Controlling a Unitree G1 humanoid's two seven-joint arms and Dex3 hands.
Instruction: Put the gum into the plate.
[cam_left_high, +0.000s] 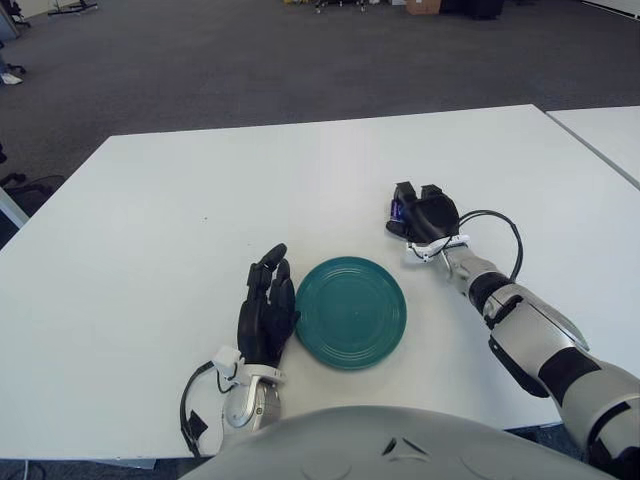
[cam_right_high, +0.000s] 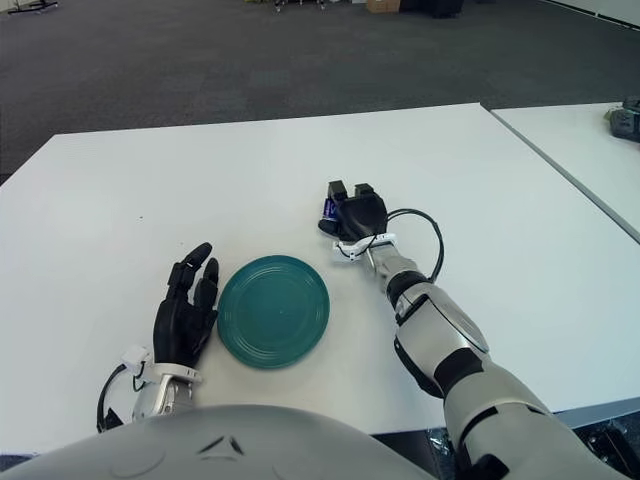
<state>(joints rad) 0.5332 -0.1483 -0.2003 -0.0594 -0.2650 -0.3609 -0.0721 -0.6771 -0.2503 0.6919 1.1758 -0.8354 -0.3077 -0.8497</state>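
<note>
A round teal plate (cam_left_high: 351, 311) lies on the white table (cam_left_high: 200, 200) near its front edge and holds nothing. My right hand (cam_left_high: 420, 213) is beyond and to the right of the plate, fingers curled over a small blue and purple gum pack (cam_left_high: 399, 210), of which only a sliver shows at the hand's left side. The hand is low at the table surface. My left hand (cam_left_high: 267, 305) shows just left of the plate with fingers extended and holding nothing.
A second white table (cam_left_high: 605, 135) stands to the right across a narrow gap. Dark carpet lies beyond the table's far edge. A black cable (cam_left_high: 500, 230) loops at my right wrist.
</note>
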